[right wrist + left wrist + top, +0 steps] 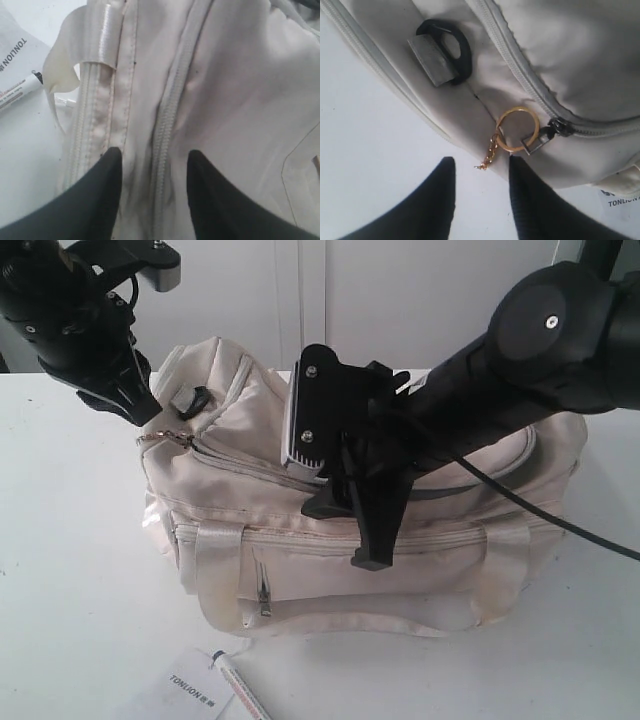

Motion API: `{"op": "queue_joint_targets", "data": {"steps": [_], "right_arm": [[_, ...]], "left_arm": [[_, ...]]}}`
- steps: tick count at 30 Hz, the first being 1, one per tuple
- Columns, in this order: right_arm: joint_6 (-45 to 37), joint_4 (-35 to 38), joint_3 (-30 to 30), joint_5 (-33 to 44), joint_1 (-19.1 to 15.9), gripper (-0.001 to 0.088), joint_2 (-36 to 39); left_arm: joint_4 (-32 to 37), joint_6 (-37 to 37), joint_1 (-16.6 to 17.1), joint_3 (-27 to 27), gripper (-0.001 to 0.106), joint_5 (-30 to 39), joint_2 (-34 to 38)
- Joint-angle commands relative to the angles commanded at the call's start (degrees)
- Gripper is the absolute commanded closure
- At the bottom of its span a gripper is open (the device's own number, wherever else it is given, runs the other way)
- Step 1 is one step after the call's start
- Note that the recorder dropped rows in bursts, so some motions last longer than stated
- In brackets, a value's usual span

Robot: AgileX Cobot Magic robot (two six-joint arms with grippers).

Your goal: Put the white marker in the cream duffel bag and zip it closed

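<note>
The cream duffel bag [300,540] sits on the white table. The white marker [243,695] lies on the table in front of it, beside the paper tag; the right wrist view also shows the marker [17,90] outside the bag. My left gripper [482,162] is open at the bag's left end, its fingertips just short of the gold ring zipper pull [516,129] and holding nothing. In the exterior view the left gripper [150,410] hangs by that end. My right gripper [155,152] is open just above the top zipper [167,125], over the bag's middle [350,530].
A white paper tag printed TONLION [195,690] lies by the marker at the table's front edge. Strap handles [215,560] hang down the bag's front over a zip pocket [262,592]. A black end ring [452,50] sits near the left gripper.
</note>
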Motion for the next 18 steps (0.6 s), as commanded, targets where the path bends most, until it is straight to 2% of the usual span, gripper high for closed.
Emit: {"op": "queue_joint_targets", "data": {"steps": [5, 14, 18], "right_arm": [[7.2, 0.0, 0.0, -1.0, 0.0, 0.0458, -2.8], [19.2, -0.5, 0.0, -0.9, 0.0, 0.0458, -7.0], [22.5, -3.4, 0.0, -0.2, 0.0, 0.0458, -7.8]], "left_arm": [[0.0, 0.1, 0.0, 0.0, 0.047, 0.0, 0.0], [0.0, 0.2, 0.0, 0.0, 0.048, 3.0, 0.0], [-0.8, 2.1, 0.0, 0.0, 0.048, 5.4, -0.1]]}}
